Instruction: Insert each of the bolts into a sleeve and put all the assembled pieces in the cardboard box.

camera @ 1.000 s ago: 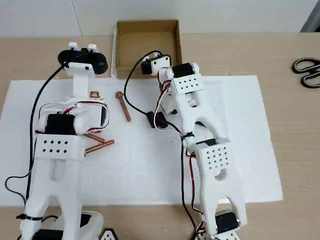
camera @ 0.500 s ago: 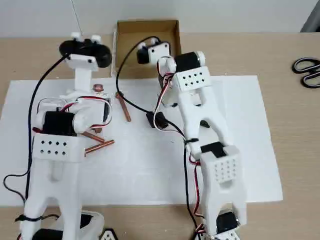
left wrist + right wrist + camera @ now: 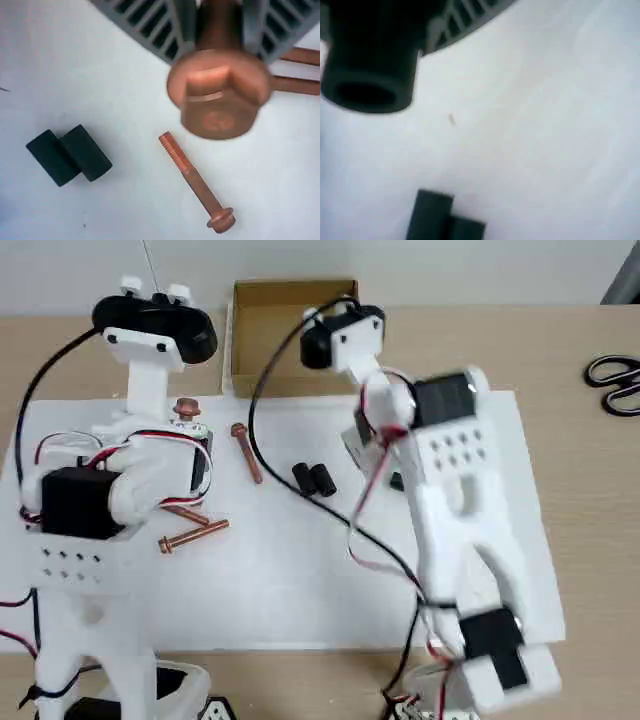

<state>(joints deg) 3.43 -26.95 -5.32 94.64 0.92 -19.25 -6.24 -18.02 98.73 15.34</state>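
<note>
My left gripper (image 3: 220,35) is shut on a copper bolt (image 3: 218,95), held head-up above the white mat; from above its head (image 3: 186,407) shows by the left gripper (image 3: 186,425). My right gripper (image 3: 380,25) is shut on a black sleeve (image 3: 370,65) with its open bore showing, above the mat right of centre. Two black sleeves (image 3: 313,479) lie side by side mid-mat, also two black sleeves (image 3: 67,155). One loose bolt (image 3: 246,452) lies between the arms, and two more bolts (image 3: 192,535) lie beside the left arm. The cardboard box (image 3: 242,340) stands at the back.
The white mat (image 3: 280,590) covers the middle of the wooden table. Scissors (image 3: 615,380) lie at the far right edge. The right arm's cable (image 3: 262,390) loops over the mat near the box.
Both arms have risen. The right arm swung up and rightward with the sleeve. The left arm lifted the bolt higher.
</note>
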